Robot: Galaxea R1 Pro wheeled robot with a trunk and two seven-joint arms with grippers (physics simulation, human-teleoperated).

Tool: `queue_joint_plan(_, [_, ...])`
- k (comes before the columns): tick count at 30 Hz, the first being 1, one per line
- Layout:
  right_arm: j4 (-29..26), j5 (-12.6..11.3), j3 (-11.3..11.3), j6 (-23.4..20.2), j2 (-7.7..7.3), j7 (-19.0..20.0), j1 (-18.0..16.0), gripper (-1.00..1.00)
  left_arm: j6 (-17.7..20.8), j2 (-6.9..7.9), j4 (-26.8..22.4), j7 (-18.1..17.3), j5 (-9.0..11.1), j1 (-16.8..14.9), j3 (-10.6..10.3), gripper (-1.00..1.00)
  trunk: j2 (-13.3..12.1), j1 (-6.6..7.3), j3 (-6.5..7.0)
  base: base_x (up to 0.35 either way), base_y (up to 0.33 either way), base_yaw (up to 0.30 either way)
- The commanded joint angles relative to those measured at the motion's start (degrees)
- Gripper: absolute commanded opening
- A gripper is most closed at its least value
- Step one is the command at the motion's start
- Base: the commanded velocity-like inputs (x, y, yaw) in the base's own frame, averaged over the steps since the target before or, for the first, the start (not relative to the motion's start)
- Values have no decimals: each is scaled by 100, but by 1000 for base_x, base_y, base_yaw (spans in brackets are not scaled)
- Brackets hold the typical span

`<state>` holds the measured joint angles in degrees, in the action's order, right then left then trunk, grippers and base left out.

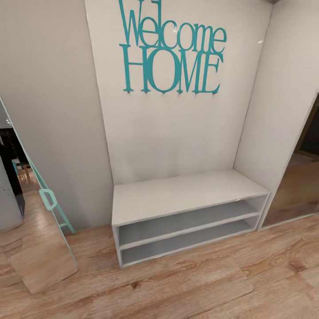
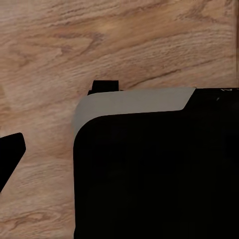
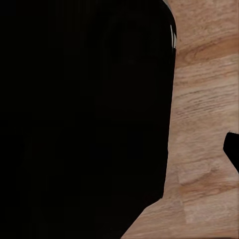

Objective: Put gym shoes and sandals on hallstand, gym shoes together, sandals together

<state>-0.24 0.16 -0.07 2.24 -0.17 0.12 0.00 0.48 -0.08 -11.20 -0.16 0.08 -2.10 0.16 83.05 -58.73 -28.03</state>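
Grey two-shelf bench unit [image 1: 186, 208] under teal "Welcome HOME" lettering [image 1: 170, 48], long axis along the wall. Wood-plank corridor floor [image 1: 199, 283] in front. Pincer states: cannot tell.

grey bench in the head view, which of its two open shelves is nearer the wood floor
The lower shelf, right above the floor; the upper shelf sits just beneath the bench top.

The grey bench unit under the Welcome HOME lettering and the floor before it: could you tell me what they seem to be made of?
The grey bench unit looks like matte painted board or laminate: flat, even colour, no grain, crisp edges. The floor looks like wood or wood-look laminate planks: brown grain, knots and plank seams. Being renders, neither is certain.
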Motion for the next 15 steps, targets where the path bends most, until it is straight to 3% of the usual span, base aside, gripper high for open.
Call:
queue_joint_plan(1, [-4, 1, -1, 14, 0, 2, 0, 100, 5, 0, -5, -2, 1, -1, 2, 100, 3, 0, -5, 0, -35, -269])
queue_joint_plan(7, [-4, 1, -1, 17, 0, 2, -1, 100, 5, 0, -5, -2, 1, -1, 1, 100, 3, 0, -5, 0, -113, -288])
queue_joint_plan(15, [-10, 1, -1, 20, 1, -1, 0, 100, 5, 0, -5, -2, 1, -1, 1, 100, 3, 0, -5, 79, -226, -298])
